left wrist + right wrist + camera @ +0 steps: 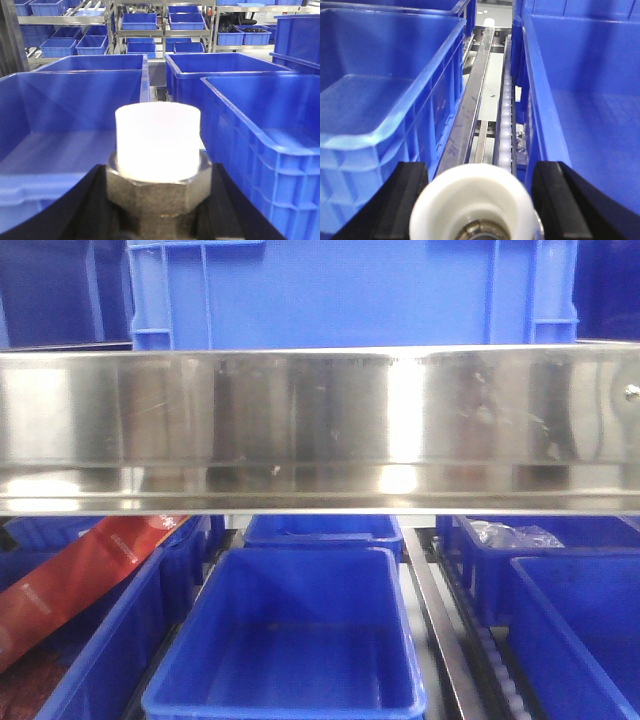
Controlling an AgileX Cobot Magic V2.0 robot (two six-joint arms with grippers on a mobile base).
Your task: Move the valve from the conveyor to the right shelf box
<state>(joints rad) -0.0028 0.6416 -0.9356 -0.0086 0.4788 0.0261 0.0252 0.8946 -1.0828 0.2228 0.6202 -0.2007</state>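
L wrist view: valve (157, 150) sits lower ctr of frame, white cap up, silvery hex body under it. L pincer (158, 175) is clamped on it, w/ black fingers (95, 200) tight against both sides of the hex. Valve is held in the air over the gap btwn two blue bins: left-hand bin (55, 125) at frame left, right-hand bin (260, 150) at frame right. More bins sit behind them. Racks (160, 20) of blue bins run along the top of the frame.

R wrist view: 2nd valve (472, 205) at bottom ctr, blurred, w/ a white cap and a bit of metal at the bottom edge. R pincer (481, 170) grips it; the cap fills the space btwn its black fingers (560, 200). It hangs over a roller rail (506, 125) that runs up the frame btwn a glary bin (380, 75) at frame left and a shaded bin (585, 100) at frame right.

Front view: steel shelf edge (320, 420) crosses mid-frame, w/ a big blue crate (350, 290) above it. Below, ctr bin (290, 640) at lower ctr. Red pack (70, 580) lies slantwise at lower left. Clear bag (515, 535) lies in a far bin (480, 570) at frame right.
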